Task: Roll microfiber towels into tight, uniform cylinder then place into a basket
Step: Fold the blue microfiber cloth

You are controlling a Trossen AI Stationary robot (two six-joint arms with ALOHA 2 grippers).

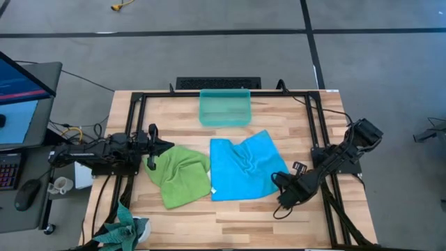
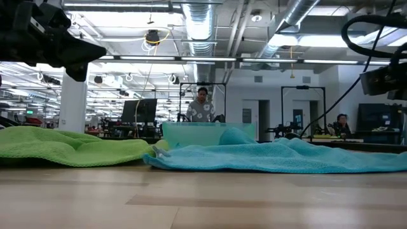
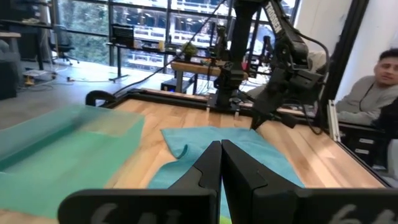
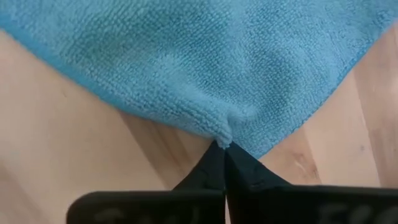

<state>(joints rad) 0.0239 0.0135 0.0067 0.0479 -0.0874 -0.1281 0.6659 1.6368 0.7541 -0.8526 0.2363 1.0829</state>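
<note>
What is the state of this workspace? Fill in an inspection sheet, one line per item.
Surface: wooden table inside a black frame, dry and unmarked.
Job's things: blue towel and green towel lie side by side, rumpled and unrolled; basket stands beyond them with nothing seen in it.
Clutter: a teal-green potted plant at the table's near left corner.
Grippers: right gripper shut on the blue towel, pinching its corner; left gripper shut and holding nothing, well above the green towel.
Cables: black leads run along the right arm; a yellow cable lies on the floor.
Surroundings: monitor, keyboard and mouse at left; people in the room beyond.
</note>
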